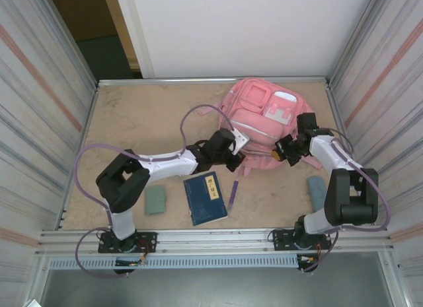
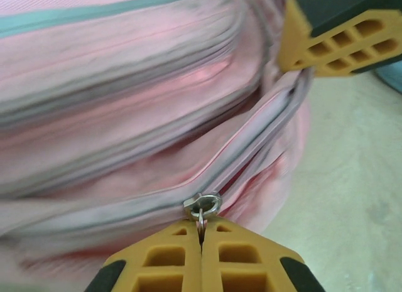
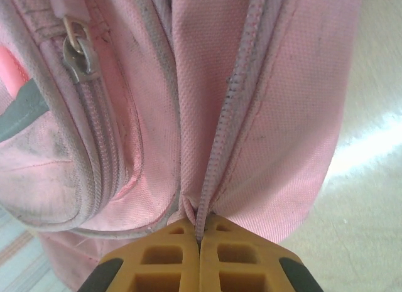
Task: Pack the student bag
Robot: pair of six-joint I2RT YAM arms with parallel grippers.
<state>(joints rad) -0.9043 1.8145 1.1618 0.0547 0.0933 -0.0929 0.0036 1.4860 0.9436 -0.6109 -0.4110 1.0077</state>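
The left gripper (image 2: 201, 240) has its two orange fingers pressed together, clamped on the small metal zip pull (image 2: 202, 207) of the student bag (image 2: 125, 85). From the pull the zip track (image 2: 270, 129) climbs toward 1 o'clock, where the right gripper's fingers (image 2: 339, 34) meet the same seam. Seen from its own wrist, the right gripper (image 3: 200, 240) is also closed tight, pinching a fold of the bag's pink fabric along the zip seam (image 3: 220, 135). At its 10 o'clock a second pull (image 3: 78, 56) hangs on a front pocket.

From above, the bag lies flat on the table (image 1: 132, 115), at about 1 o'clock from the table's centre and close to the far edge. The left gripper is at the bag's 7 o'clock edge and the right gripper at its 5 o'clock edge. At 6 o'clock of the left gripper lies a blue book (image 1: 205, 198), with a purple pen (image 1: 233, 193) just beside it at its 3 o'clock. A grey-green pad (image 1: 156, 199) lies at the book's 9 o'clock. A pale blue item (image 1: 316, 188) lies at the right gripper's 4 o'clock.
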